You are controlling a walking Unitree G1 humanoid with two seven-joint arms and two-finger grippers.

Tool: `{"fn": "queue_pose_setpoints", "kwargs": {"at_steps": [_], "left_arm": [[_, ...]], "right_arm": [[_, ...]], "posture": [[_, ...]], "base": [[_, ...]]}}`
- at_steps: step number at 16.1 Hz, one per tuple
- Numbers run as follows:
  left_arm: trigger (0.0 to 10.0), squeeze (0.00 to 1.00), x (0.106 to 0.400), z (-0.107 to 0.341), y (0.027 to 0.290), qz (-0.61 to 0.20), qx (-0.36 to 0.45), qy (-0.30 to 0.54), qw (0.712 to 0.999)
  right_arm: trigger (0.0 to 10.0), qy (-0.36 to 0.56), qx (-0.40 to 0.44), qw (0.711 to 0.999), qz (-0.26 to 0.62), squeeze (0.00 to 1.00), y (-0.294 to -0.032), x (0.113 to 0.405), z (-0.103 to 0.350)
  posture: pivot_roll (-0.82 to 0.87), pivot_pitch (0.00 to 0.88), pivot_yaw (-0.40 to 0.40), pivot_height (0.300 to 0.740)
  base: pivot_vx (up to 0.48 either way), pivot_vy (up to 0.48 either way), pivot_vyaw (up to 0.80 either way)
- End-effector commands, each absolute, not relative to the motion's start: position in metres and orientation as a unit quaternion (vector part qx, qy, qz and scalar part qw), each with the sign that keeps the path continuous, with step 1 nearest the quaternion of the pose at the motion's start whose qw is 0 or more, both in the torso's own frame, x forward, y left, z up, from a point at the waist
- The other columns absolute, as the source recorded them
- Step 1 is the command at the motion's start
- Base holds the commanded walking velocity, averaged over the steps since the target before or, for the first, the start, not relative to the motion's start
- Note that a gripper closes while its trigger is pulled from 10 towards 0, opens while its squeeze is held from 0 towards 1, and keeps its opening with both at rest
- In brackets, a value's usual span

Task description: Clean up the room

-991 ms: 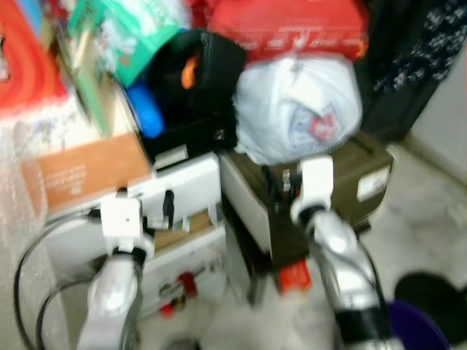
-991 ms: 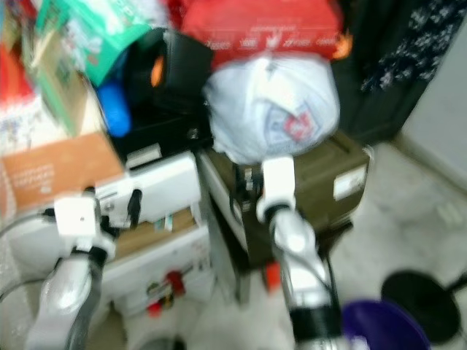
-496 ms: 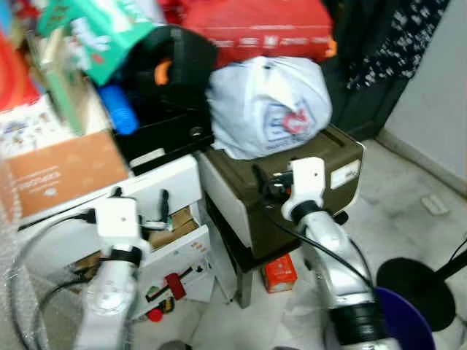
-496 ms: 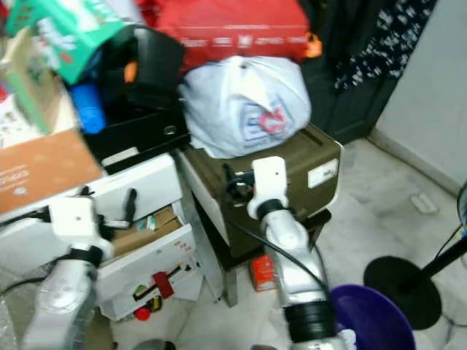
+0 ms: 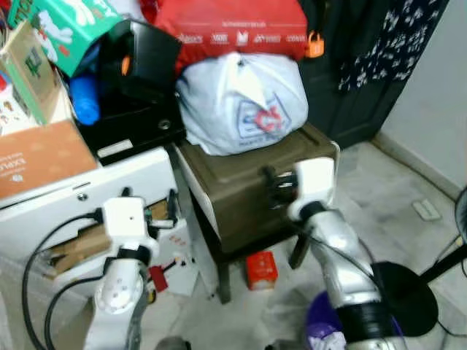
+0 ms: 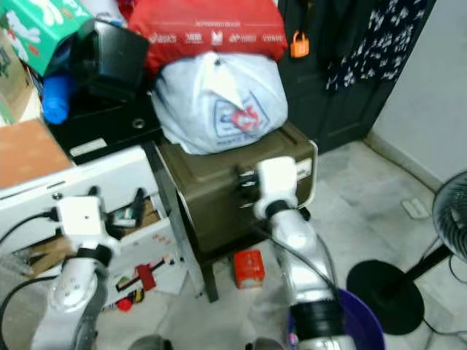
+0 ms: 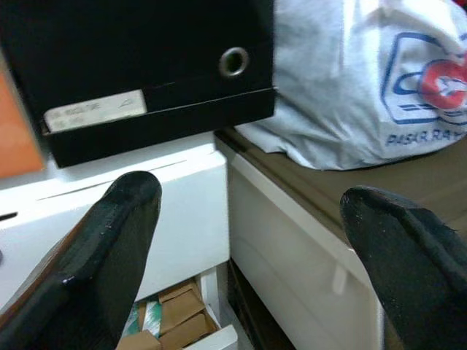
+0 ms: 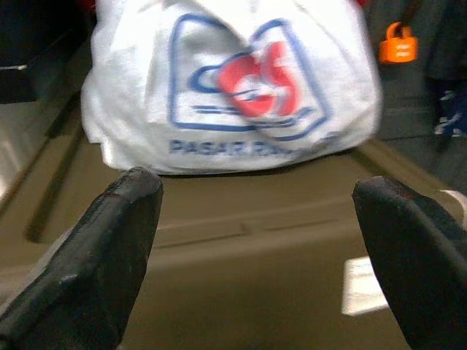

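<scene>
A cluttered storage corner of a home: at upper centre a white plastic shopping bag (image 5: 241, 102) sits on an olive-brown storage box (image 5: 248, 186), with a red bag (image 5: 233, 29) piled above. Cardboard boxes (image 5: 36, 157) crowd the left, dark clothing (image 5: 387, 44) hangs at upper right, and a fan's round base (image 6: 383, 292) stands on the pale marble floor (image 5: 379, 189).

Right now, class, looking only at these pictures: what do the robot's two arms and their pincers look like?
Both arms are shiny silver tubes, each ending in a white boxy wrist block. The left pincer and the right pincer each have two long, matt black fingers with rounded tips. Black cables loop from the left arm; another runs along the right arm, which has a black band near its base.
</scene>
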State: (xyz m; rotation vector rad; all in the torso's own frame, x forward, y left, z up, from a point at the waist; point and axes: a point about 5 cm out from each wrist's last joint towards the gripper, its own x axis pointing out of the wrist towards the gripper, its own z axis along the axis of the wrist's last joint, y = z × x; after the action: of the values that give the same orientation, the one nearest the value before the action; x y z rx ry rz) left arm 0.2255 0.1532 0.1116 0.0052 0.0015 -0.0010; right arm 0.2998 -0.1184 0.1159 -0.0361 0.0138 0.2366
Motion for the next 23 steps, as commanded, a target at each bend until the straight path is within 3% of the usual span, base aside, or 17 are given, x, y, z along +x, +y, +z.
{"fn": "queue_pose_setpoints", "kwargs": {"at_steps": [1,7,8,10,15,19,23], "left_arm": [[10.0,0.0,0.226,0.113,0.163,0.022,0.002,0.007,1.0],[10.0,0.0,0.223,0.109,0.167,0.03,-0.021,0.026,0.999],[10.0,0.0,0.222,0.108,0.175,0.097,0.045,0.047,0.993],[10.0,0.0,0.213,0.114,0.177,0.03,0.023,-0.006,0.999],[10.0,0.0,0.181,0.092,0.209,0.153,0.043,0.035,0.987],[10.0,0.0,0.2,0.092,0.199,0.11,0.053,0.012,0.992],[10.0,0.0,0.205,0.099,0.202,0.118,0.067,-0.001,0.991]], "right_arm": [[10.0,-0.006,-0.02,0.991,0.131,0.0,-0.109,0.301,0.121],[10.0,-0.008,-0.021,0.99,0.137,0.0,-0.108,0.301,0.122],[10.0,-0.011,-0.024,0.99,0.136,0.0,-0.109,0.301,0.122],[10.0,-0.015,-0.029,0.992,0.124,0.0,-0.118,0.298,0.123],[10.0,0.012,-0.055,0.995,0.086,0.0,-0.149,0.27,0.103],[10.0,-0.004,-0.056,0.992,0.114,0.0,-0.133,0.294,0.106],[10.0,-0.011,-0.055,0.99,0.13,0.0,-0.124,0.303,0.112]], "posture": [[-0.07,0.025,0.011,0.74],[-0.07,0.026,0.011,0.74],[-0.07,0.027,0.008,0.74],[-0.07,0.028,0.005,0.74],[-0.08,0.0,0.005,0.74],[-0.08,0.0,0.006,0.74],[-0.06,0.0,-0.012,0.74]], "base": [[0.0,0.0,0.0],[0.0,0.0,0.67],[0.0,0.0,0.8],[0.0,0.0,0.8],[0.0,0.0,0.8],[0.0,0.0,0.74],[0.0,0.0,0.53]]}}
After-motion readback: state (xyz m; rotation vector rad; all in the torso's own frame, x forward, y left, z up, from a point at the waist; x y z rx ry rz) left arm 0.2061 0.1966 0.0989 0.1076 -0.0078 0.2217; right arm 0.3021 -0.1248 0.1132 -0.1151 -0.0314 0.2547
